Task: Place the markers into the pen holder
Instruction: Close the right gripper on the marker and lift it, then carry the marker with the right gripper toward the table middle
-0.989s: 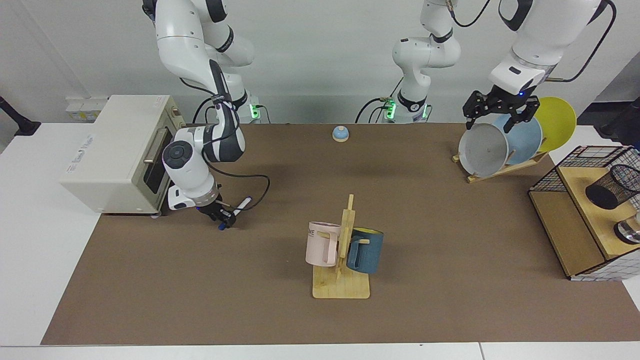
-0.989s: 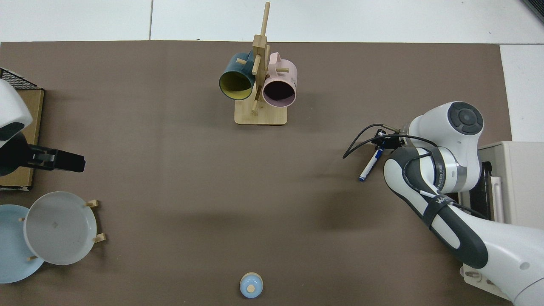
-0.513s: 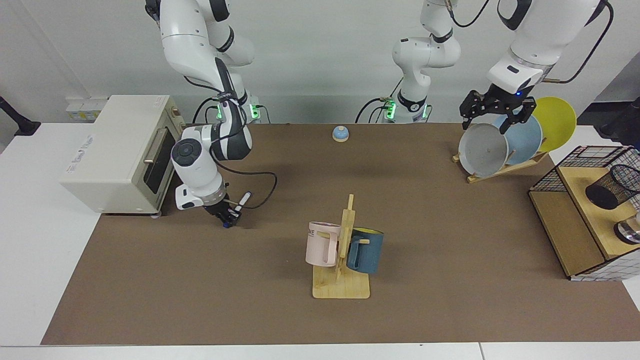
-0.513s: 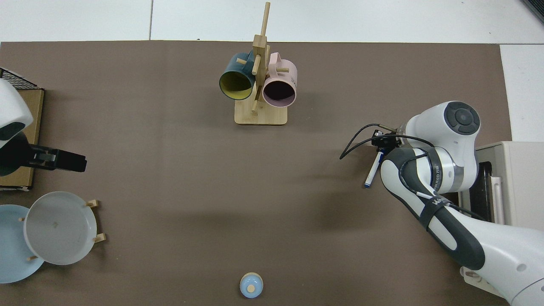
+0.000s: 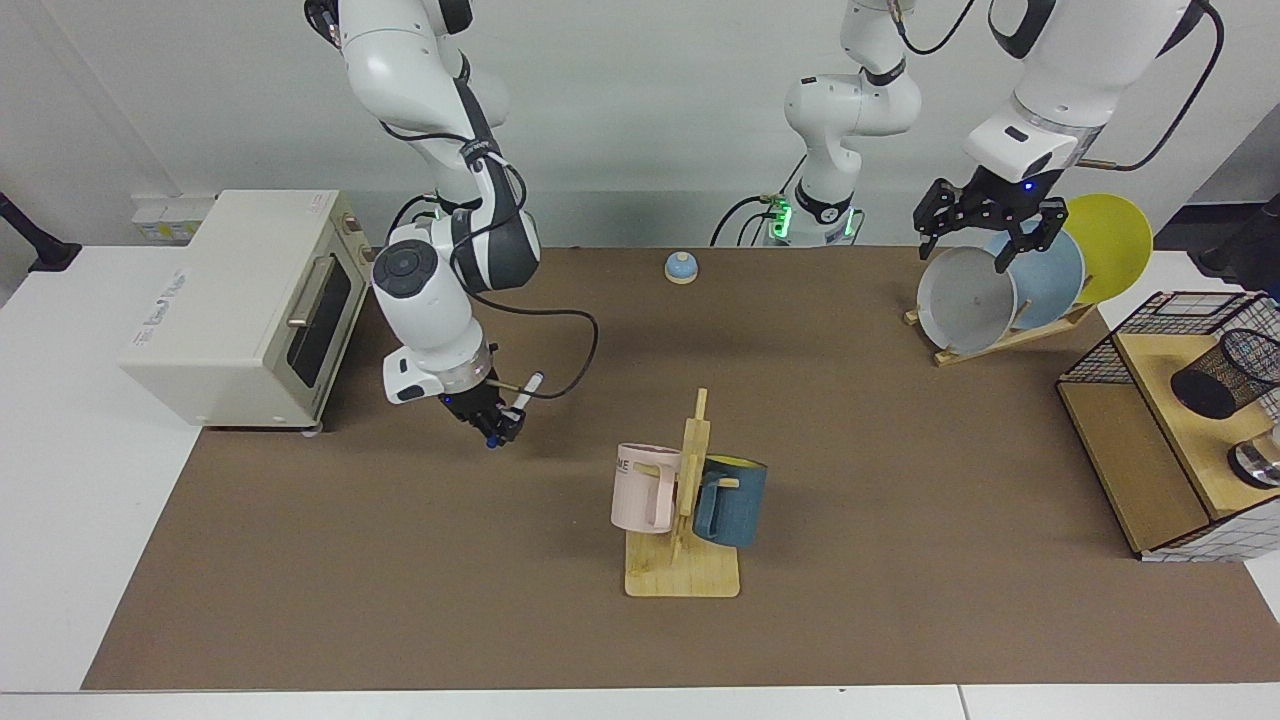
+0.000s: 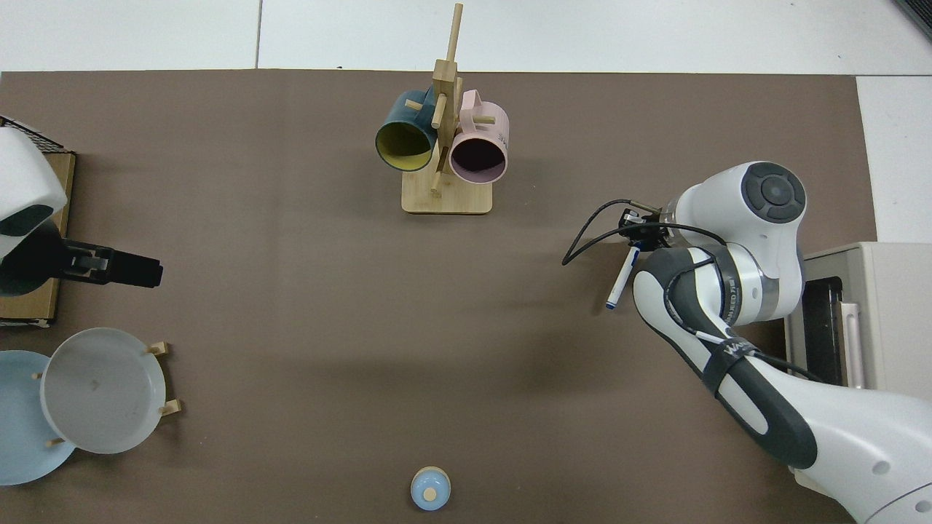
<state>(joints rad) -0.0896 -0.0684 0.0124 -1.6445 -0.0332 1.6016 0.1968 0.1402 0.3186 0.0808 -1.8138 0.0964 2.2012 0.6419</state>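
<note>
Right now the carry step is in hand. At left of centre in the facing view, the right arm is holding its right gripper [image 5: 493,425] above the brown mat [image 5: 640,640], fingers pinching the marker [image 5: 522,392] near its blue cap, so the white barrel is slanting up and away, clear of the mat. At the upper right, the left arm is waiting with its left gripper [image 5: 985,232] spread over the grey plate [image 5: 965,300]. Far off at the right edge, the pen holder [image 5: 1225,372] is standing upright on the wooden shelf [image 5: 1180,430]. Next, I judge, a long traverse across the frame is needed, skirting the mug stand [image 5: 685,520], then turning the marker to suit the holder's mouth.
</note>
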